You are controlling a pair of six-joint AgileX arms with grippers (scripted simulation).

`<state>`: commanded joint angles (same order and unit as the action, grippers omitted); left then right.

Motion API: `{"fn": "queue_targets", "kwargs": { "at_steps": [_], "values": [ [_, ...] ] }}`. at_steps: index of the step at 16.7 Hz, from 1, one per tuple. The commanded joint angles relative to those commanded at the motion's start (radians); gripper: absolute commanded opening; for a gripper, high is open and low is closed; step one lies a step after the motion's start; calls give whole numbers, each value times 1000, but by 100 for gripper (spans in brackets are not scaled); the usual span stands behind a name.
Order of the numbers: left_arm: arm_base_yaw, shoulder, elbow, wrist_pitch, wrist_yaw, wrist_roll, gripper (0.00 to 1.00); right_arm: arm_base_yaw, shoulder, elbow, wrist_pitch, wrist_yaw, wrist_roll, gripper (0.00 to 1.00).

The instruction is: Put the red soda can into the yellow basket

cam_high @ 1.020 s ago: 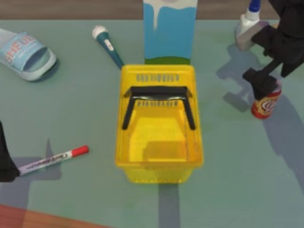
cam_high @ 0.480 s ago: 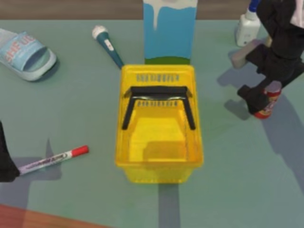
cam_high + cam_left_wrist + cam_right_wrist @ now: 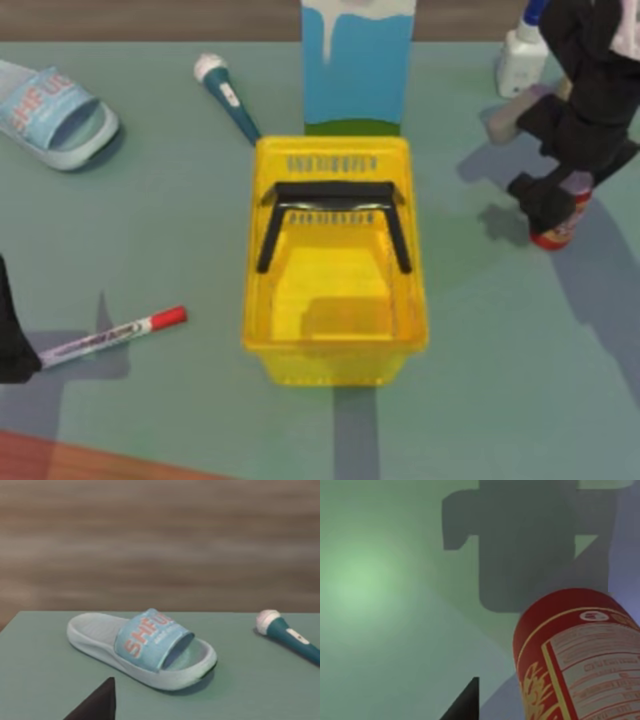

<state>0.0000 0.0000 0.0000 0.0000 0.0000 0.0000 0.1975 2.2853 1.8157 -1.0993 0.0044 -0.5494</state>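
The red soda can (image 3: 563, 231) stands upright on the table's right side, well to the right of the yellow basket (image 3: 331, 147). My right gripper (image 3: 553, 203) hangs directly over the can and hides its top. In the right wrist view the can (image 3: 580, 660) fills the near side, with one dark finger (image 3: 468, 702) a small gap away from it. That gripper is open. The basket sits in the middle with its black handle (image 3: 333, 190) folded across it and nothing inside. My left gripper (image 3: 14, 350) is parked at the left edge, open.
A tall blue and white carton (image 3: 358, 62) stands just behind the basket. A white glue bottle (image 3: 522, 52) is at the back right near my right arm. A red-capped marker (image 3: 115, 334), a teal microphone (image 3: 226, 96) and a light blue slipper (image 3: 52, 110) lie on the left.
My right gripper has come down over the soda can and now covers most of it. The can, the basket and the left arm have stayed in place.
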Motion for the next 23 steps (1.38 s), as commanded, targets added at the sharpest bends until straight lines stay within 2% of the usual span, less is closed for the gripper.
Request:
{"fn": "queue_targets", "kwargs": {
  "at_steps": [7,18,20,23],
  "values": [
    [0,0,0,0,0,0,100,0,0,0,0,0,0,2],
    [0,0,0,0,0,0,100,-1,-2,-2,10,-7,3,0],
    [0,0,0,0,0,0,100,7,-5,-14,61,-42,17,0],
    [0,0,0,0,0,0,100,21,-12,-50,217,-140,62,0]
  ]
}}
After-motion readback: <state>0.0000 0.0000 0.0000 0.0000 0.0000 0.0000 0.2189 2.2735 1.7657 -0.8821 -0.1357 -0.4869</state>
